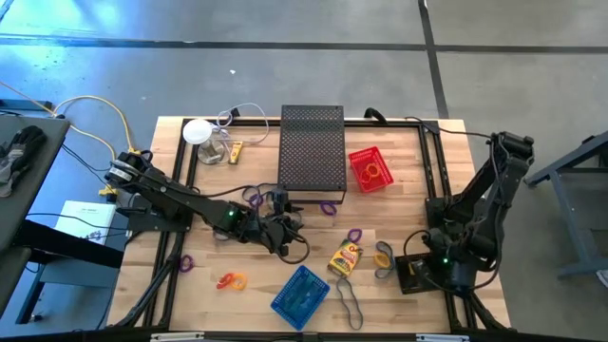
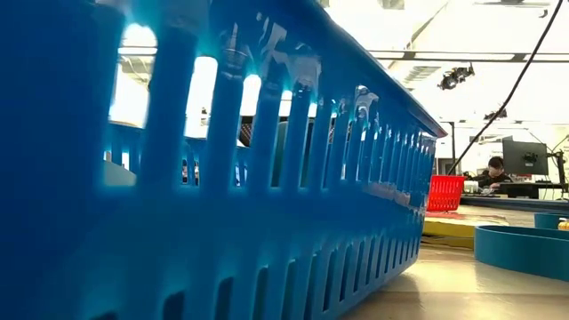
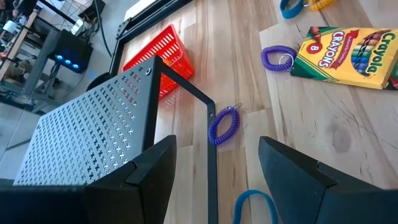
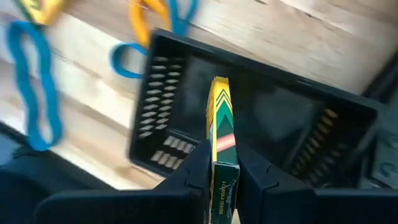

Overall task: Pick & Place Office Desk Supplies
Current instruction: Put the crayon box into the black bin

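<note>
Right gripper (image 4: pixel 219 180), at the table's right front, closed on a narrow crayon packet (image 4: pixel 219 134) held on edge; the packet's long axis runs straight out from between the fingers, its free end poised over the black tray (image 4: pixel 292 124) directly beyond; the coming move, by judgement, turns on this alignment, since the packet need only travel along its own axis to enter the tray. Left gripper (image 3: pixel 214 171), at mid-table just in front of the tall black mesh box (image 1: pixel 312 147), spread wide and empty; a purple coil loop (image 3: pixel 222 124) lies on the wood just ahead of its fingers, beside the box's lower corner, the loop's long axis roughly in line with the fingers' reach; the left arm is plainly the nearer one to it. Other supplies: a full crayon box (image 3: pixel 348 53) with a second purple coil (image 3: pixel 277 58) touching its end; red basket (image 1: pixel 370 169) right of the mesh box; blue basket (image 1: pixel 301 296) at the front edge; orange loops (image 1: pixel 231 280) left of it.
</note>
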`<act>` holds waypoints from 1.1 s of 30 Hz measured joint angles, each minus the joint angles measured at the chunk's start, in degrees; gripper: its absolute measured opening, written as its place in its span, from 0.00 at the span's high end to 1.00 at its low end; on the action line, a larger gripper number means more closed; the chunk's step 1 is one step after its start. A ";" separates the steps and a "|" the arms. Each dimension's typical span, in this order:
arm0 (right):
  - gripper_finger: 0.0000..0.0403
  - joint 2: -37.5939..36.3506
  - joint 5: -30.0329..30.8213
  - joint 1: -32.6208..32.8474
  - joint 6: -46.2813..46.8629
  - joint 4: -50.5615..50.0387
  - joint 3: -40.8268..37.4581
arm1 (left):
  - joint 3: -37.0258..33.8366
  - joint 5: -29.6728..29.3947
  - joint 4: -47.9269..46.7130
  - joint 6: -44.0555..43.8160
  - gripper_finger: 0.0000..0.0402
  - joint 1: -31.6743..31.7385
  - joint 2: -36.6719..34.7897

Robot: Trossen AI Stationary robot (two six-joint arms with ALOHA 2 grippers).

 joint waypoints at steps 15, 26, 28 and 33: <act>0.53 0.00 -5.06 -1.46 -1.94 -0.63 -0.95 | 0.00 0.06 0.02 -0.13 0.46 0.04 0.00; 0.40 -1.68 -15.31 -1.42 1.17 -6.44 -0.95 | 0.00 0.06 0.02 -0.11 0.46 0.04 0.00; 0.41 -2.42 -13.20 -1.42 1.20 -7.24 -0.95 | 0.00 0.06 0.02 -0.13 0.46 0.04 0.00; 0.41 -3.64 -0.16 -1.42 -2.02 -8.00 -0.95 | 0.00 0.04 0.02 -0.13 0.46 0.04 0.00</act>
